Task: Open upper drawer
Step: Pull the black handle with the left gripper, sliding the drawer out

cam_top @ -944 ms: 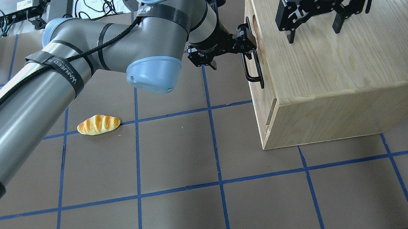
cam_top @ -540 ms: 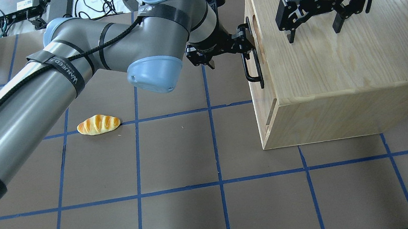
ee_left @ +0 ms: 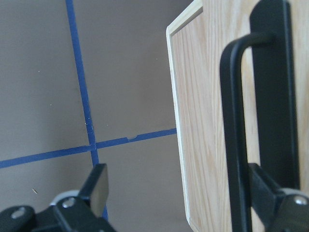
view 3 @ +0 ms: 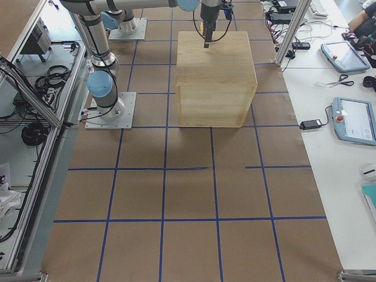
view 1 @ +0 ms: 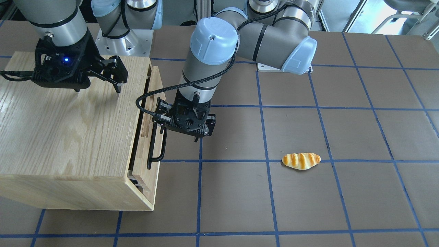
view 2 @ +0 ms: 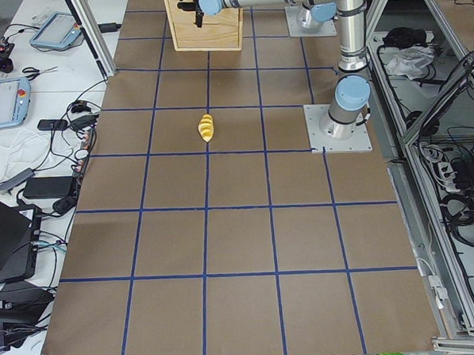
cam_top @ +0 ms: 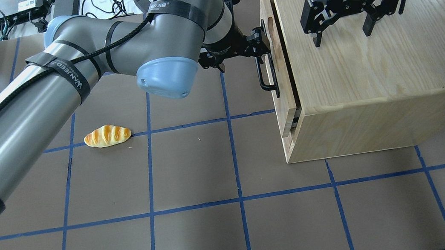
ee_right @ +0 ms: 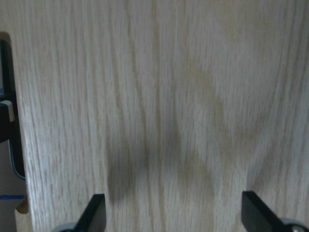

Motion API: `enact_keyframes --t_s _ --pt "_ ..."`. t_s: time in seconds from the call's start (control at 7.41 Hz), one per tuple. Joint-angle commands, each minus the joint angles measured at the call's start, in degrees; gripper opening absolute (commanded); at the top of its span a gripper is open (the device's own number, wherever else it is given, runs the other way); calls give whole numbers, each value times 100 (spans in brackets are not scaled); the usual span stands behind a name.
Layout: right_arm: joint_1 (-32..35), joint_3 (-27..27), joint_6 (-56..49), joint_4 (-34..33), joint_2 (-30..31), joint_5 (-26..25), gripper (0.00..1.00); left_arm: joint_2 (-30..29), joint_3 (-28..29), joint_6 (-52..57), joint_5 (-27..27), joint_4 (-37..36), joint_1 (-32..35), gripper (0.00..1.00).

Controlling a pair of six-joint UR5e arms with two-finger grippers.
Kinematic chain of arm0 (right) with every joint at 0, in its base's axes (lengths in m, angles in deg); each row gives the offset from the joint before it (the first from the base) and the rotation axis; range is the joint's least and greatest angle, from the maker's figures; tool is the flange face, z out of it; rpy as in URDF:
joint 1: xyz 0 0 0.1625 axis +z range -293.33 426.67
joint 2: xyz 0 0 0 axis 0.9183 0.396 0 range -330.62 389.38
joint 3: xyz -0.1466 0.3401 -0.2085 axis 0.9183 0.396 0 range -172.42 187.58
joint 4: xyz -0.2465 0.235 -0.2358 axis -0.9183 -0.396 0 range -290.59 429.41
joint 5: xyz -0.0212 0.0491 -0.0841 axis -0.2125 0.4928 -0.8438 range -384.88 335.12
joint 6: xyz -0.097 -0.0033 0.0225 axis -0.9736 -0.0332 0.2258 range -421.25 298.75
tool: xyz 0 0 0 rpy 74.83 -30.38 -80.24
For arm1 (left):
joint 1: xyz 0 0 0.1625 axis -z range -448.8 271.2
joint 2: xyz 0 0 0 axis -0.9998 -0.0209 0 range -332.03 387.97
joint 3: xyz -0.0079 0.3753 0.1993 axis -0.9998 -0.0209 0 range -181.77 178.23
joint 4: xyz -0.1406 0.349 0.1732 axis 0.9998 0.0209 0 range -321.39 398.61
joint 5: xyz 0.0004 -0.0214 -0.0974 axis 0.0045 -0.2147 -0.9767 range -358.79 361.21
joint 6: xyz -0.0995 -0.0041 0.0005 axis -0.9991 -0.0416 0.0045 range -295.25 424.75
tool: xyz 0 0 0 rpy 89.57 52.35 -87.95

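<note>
Overhead: from behind the robot, high, facing forward and down on the table (cam_top: 203, 239). Front-facing: from across it, steeply down, back toward the robot. Shared between the two: the cabinet (cam_top: 371, 79) and the bread roll (cam_top: 107, 136). Side views: far off at either table end, looking along it. Wrist views: very close, left on the upper drawer (ee_left: 203, 145) front, right on the cabinet top.
</note>
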Motion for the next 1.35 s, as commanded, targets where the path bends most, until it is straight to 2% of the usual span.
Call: enact_keyframes --t_s 0.0,0.27,1.21 --pt "0 0 2 0 0 0 100 87 11 75 51 80 -33 100" --pt "0 0 -7 0 0 0 100 114 11 198 269 204 -50 100" --pt "0 -9 -7 0 0 0 100 140 20 603 446 362 -130 100"
